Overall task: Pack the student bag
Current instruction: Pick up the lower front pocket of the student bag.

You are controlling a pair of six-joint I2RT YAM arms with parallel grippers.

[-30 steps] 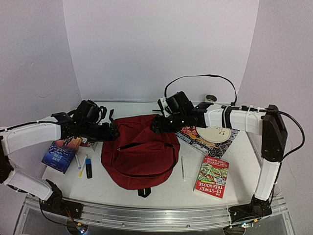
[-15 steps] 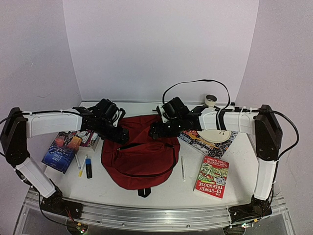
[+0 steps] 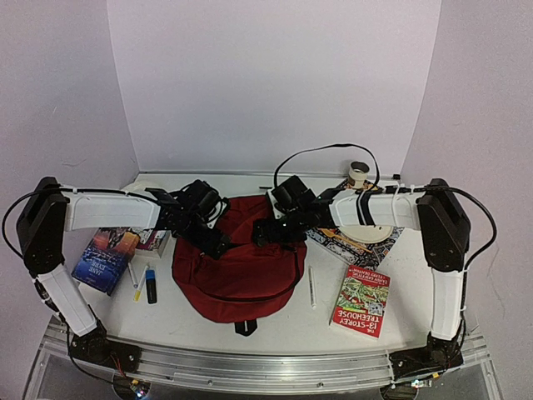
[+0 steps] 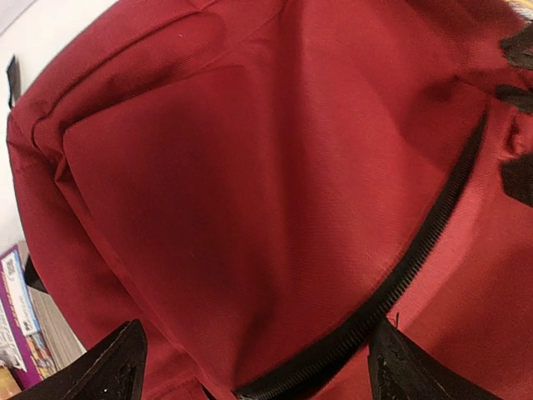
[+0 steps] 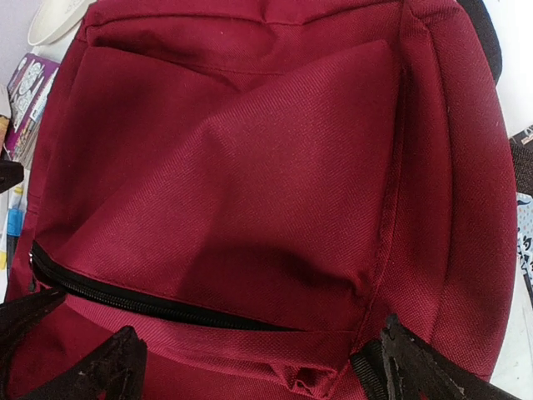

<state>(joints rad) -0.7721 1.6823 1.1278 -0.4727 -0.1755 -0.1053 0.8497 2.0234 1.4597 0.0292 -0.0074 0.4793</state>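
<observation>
The dark red student bag lies flat in the middle of the table, its black front zipper running across it. My left gripper is open just over the bag's upper left, its fingers straddling the fabric and zipper in the left wrist view. My right gripper is open over the bag's upper right. In the right wrist view its fingers span the zipper's end. Neither gripper holds anything. The grey lining is hidden.
A blue book, pens and a blue highlighter lie left of the bag. On the right are a white pen, a red book, a patterned book under a white disc, and a tape roll.
Both arms have moved a little further inward over the bag's upper part. The bag has not moved.
</observation>
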